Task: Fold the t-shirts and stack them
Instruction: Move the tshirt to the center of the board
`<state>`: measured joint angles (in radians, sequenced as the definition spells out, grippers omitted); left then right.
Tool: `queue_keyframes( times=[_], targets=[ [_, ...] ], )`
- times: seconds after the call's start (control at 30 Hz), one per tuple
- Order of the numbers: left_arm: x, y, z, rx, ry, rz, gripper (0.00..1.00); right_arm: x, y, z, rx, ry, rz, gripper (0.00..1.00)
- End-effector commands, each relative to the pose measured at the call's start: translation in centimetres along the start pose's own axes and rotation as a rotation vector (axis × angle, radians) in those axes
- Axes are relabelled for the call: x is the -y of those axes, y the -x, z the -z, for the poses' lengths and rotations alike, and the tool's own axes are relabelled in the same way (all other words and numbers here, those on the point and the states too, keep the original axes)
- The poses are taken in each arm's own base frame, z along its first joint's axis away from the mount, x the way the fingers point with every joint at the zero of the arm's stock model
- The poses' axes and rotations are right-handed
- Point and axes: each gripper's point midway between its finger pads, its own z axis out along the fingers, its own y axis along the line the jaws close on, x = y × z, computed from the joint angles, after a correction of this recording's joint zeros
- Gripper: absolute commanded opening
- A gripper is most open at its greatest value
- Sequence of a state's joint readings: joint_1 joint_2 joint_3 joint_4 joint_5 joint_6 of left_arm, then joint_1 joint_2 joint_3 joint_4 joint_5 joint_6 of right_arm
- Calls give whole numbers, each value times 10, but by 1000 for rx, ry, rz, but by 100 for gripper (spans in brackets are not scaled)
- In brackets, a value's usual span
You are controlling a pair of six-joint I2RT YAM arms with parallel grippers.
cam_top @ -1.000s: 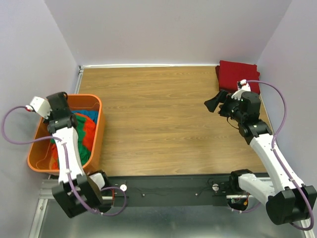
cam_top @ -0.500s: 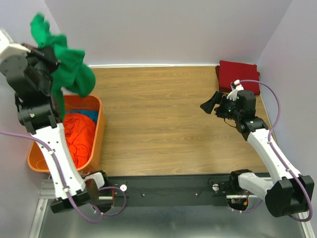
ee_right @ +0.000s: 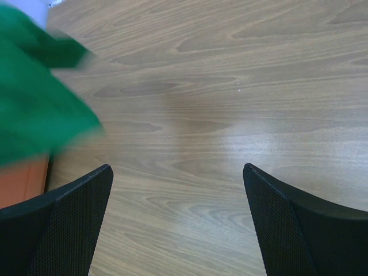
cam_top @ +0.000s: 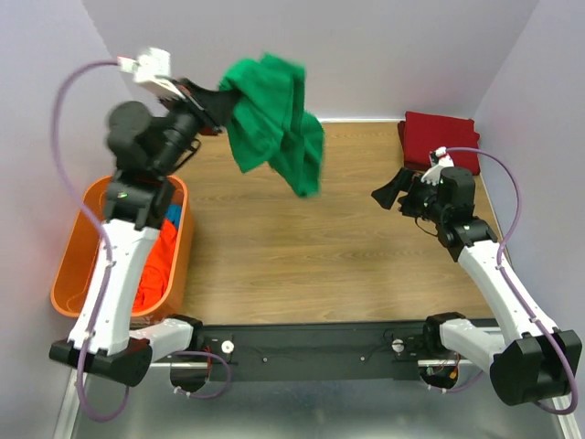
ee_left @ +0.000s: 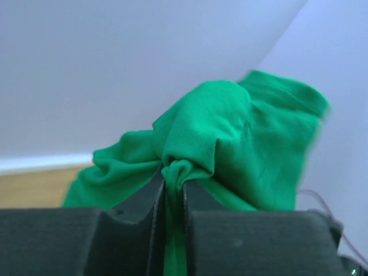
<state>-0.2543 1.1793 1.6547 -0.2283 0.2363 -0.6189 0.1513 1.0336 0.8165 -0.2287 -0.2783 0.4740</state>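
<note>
Bunch of green t-shirt [cam_top: 274,123] pinched in our left gripper [ee_left: 173,179], hanging beyond it, likely to clear the bin [cam_top: 186,242]; our right gripper [ee_right: 177,172] hovers spread, empty.

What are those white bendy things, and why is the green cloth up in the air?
They are two robot arms bolted to a wooden table. One picture looks down from above; two come from cameras on the wrists. The left gripper pinches a bright green cotton t-shirt, holding it up in the air. The right gripper is open and empty. A folded dark red t-shirt lies in the far corner. An orange plastic bin holds an orange-red t-shirt.
</note>
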Motion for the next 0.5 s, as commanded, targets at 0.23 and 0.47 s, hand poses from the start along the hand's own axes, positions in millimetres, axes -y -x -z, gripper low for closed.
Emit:
queue_keyframes(
  times=[0.23, 0.47],
  targets=[
    [-112, -209, 11, -336, 175, 136, 56, 12, -27, -10, -60, 2, -27, 100],
    [-153, -276, 49, -438, 335, 184, 49, 9, -73, -16, -118, 67, -93, 95]
  ],
)
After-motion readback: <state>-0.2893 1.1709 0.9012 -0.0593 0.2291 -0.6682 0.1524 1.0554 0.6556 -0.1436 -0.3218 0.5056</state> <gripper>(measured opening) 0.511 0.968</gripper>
